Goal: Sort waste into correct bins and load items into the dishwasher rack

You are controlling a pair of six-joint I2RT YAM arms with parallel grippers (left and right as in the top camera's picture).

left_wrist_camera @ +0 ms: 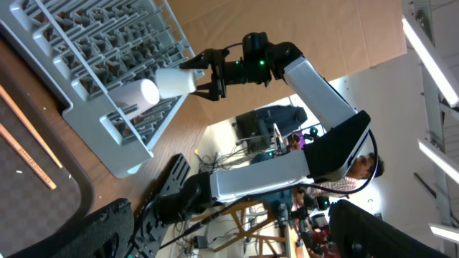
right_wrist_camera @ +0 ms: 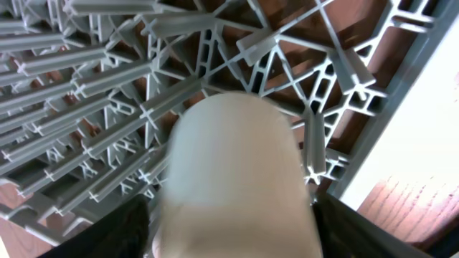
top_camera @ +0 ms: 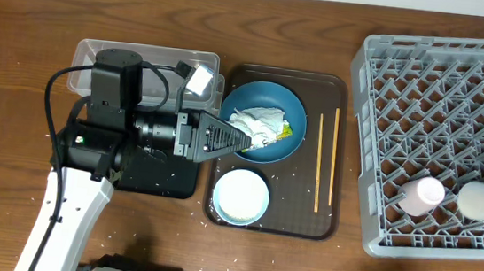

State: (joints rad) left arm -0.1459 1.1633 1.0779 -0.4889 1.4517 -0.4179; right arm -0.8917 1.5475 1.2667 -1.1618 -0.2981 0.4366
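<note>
White cup [right_wrist_camera: 237,172] clamped in right claw [left_wrist_camera: 192,80], just inside rack [top_camera: 386,123] edge

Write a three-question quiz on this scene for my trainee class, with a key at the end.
1. True or false: the two chopsticks lie in the dishwasher rack.
2. What does the right gripper hold over the rack? A) a white cup B) a spoon C) a plate
3. Fill in: the crumpled tissue lies in the ____ bowl.

Key:
1. False. They lie on the brown tray.
2. A.
3. dark-blue; it lies in the dark-blue bowl.
</note>
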